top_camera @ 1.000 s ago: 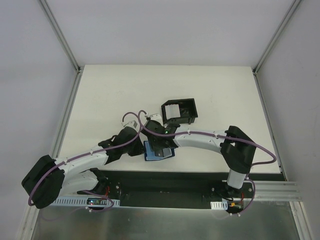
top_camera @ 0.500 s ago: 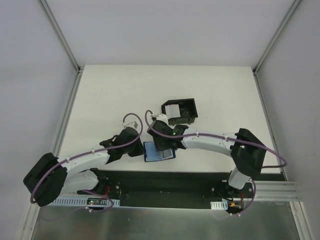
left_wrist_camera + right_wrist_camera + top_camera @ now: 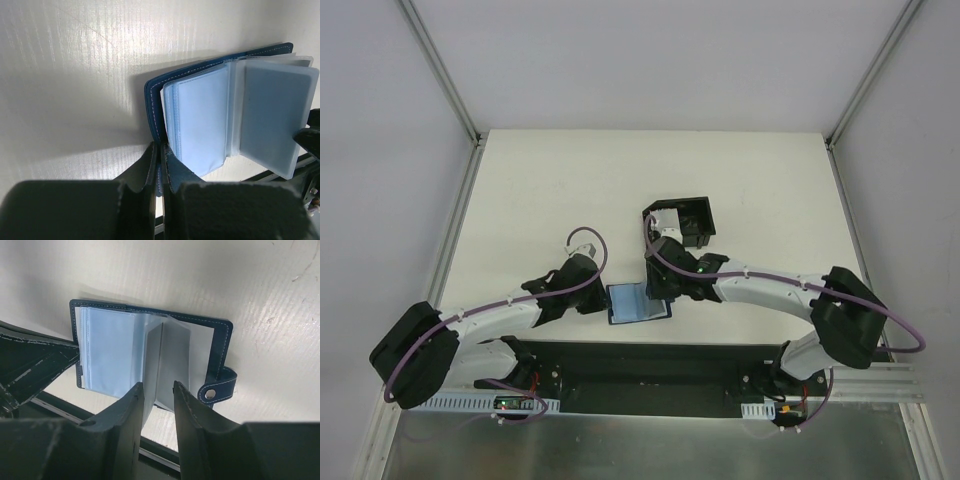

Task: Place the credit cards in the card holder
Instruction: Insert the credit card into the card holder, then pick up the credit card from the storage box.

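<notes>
**Card holder [image 3: 638, 303] pinned open by the tabletop's [image 3: 540, 190] near edge, with the right gripper [image 3: 158, 387] poised above it**

The left gripper [image 3: 160, 150] is clamped tight on the holder's left cover, probably to stop it sliding or folding shut while the clear sleeves fan upward. The right gripper hovers over the middle leaves with its fingers partly apart and nothing visibly gripped. What look like pale credit cards [image 3: 665, 217] sit in the black box [image 3: 698, 215] just beyond. With the holder so close to the near edge, any push seems safer directed away from it, toward the roomier far side.
</notes>
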You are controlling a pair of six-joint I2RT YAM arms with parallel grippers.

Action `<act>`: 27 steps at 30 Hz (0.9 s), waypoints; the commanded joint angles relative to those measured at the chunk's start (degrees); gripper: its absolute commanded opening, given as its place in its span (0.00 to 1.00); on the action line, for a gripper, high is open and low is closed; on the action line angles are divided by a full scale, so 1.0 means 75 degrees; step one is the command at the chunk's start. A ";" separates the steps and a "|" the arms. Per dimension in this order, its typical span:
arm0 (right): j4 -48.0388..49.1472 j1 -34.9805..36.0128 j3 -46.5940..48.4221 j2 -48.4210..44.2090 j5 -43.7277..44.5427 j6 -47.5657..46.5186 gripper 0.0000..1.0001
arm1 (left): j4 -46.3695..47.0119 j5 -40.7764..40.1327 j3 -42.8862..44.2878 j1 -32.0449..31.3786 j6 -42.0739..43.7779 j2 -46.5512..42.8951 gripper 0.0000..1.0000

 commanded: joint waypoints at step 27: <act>-0.0264 -0.1619 0.0311 -0.1943 -0.0203 -0.0974 0.40 | -0.0057 0.0210 0.0392 0.0041 0.0502 -0.0383 0.00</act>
